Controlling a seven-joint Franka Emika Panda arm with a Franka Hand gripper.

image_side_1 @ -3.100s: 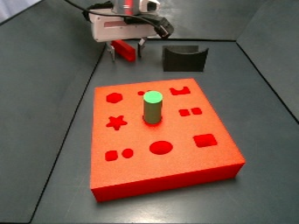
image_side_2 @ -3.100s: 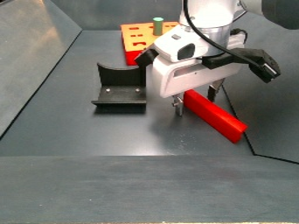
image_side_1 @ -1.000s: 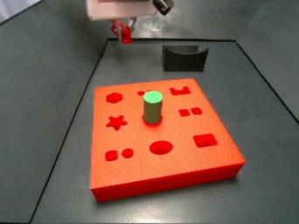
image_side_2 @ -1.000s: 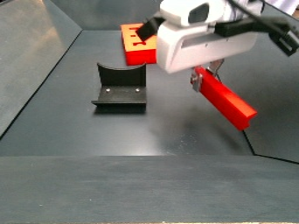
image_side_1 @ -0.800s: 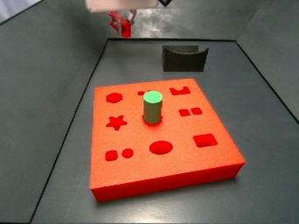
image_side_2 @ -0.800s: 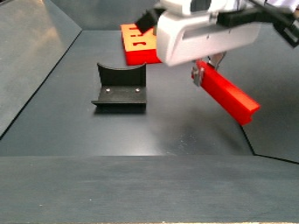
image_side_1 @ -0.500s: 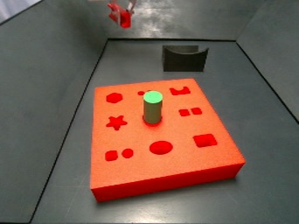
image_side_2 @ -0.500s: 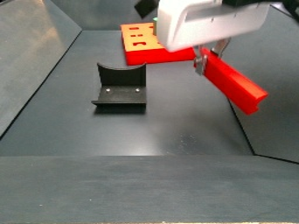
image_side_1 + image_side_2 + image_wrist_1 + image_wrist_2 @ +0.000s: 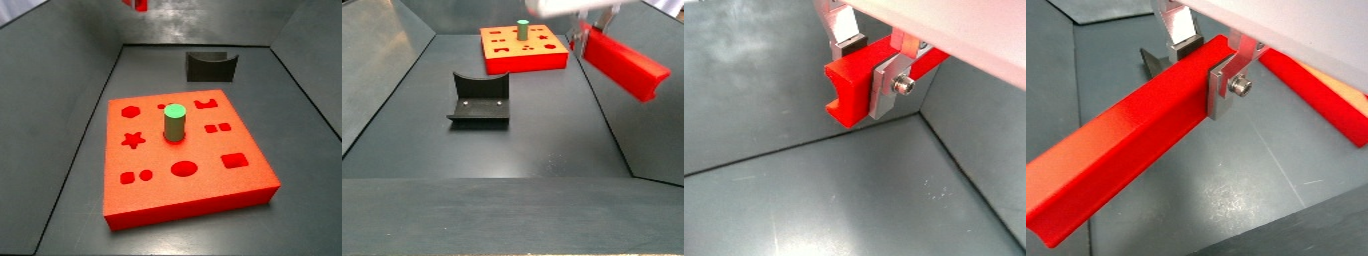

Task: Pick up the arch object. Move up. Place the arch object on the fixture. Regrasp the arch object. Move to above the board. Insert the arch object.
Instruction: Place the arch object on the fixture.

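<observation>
High over the dark enclosure floor, the gripper holds the arch object clamped between its silver fingers, well clear of everything below. In a side view the long red bar hangs near the upper right edge of the frame, its long axis slanting down and away from the grasp, which sits close to one end; most of its length juts out free on one side, as a wrist view also shows. Seen end-on in a wrist view, the bar shows a notched profile below the finger plates. In a side view only a sliver of red shows at the top edge, the gripper body itself cut off. The fixture stands alone on the floor, its curved notch up, with bare dark floor all around it and sloped grey walls beyond. The board lies flat and well apart from the fixture, a green cylinder peg upright in one hole, its other cut-outs open.
</observation>
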